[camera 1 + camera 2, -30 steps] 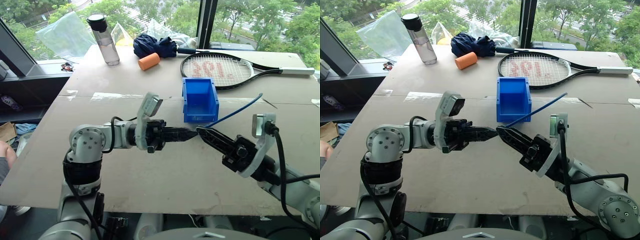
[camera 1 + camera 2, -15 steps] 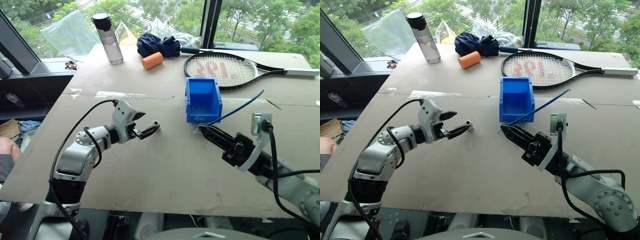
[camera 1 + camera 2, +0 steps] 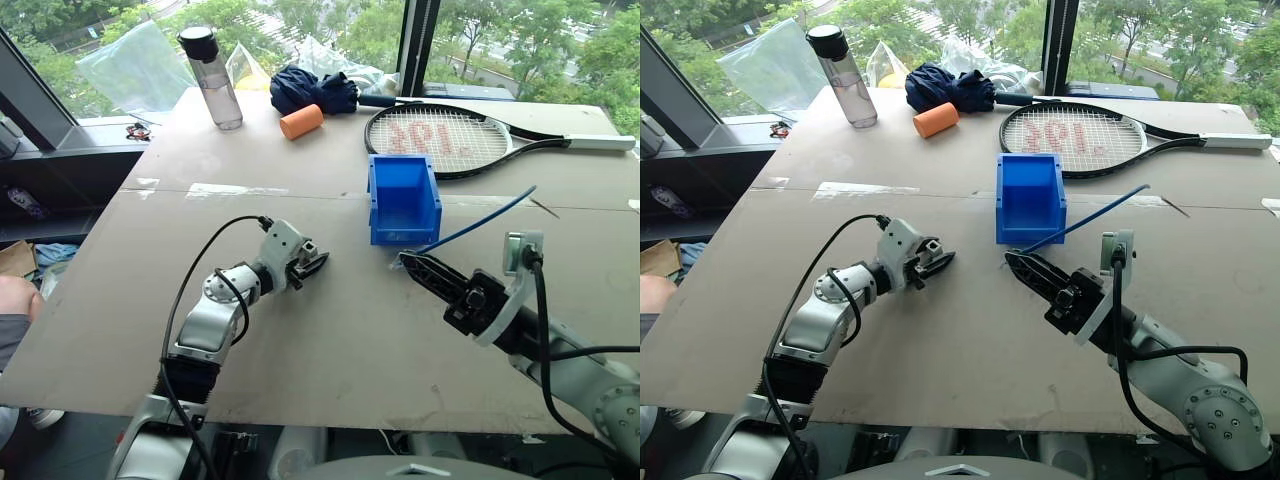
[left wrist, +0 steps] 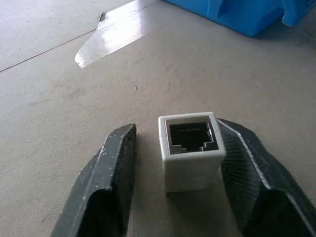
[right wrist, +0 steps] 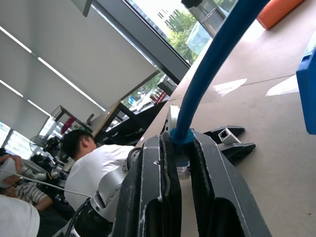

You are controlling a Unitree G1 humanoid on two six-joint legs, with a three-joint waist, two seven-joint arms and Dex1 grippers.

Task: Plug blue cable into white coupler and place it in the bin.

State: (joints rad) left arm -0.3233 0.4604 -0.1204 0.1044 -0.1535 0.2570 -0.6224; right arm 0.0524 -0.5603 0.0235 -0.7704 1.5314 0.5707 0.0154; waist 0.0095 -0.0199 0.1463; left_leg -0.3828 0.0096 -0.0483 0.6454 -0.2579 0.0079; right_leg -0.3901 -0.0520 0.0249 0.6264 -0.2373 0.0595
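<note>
The coupler lies on the table between the left gripper's two black fingers, a small white block with its dark socket facing up toward the wrist camera. In the left wrist view one finger looks to be against its side while a gap shows at the other finger — the jaws stand a little apart, and I cannot tell whether they grip the block or only flank it.

The cable is thin and bright blue. Its plug end is pinched between the right gripper's pressed-together jaws, and the rest rises in a straight slant over the table toward the robot's right. The right gripper hangs above the table, just in front of the bin's lower front lip and well apart from the coupler.

The bin is bright blue, rectangular and tall-walled, standing past both grippers near the middle of the table.

Bare tabletop lies between coupler and plug. A strip of tape runs along the board seam to the bin's left.

At the far edge lie a tennis racket just behind the bin, an orange cylinder, a dark blue bundle of cloth, a clear bottle with a black cap, and plastic bags — all well apart from the grippers.
</note>
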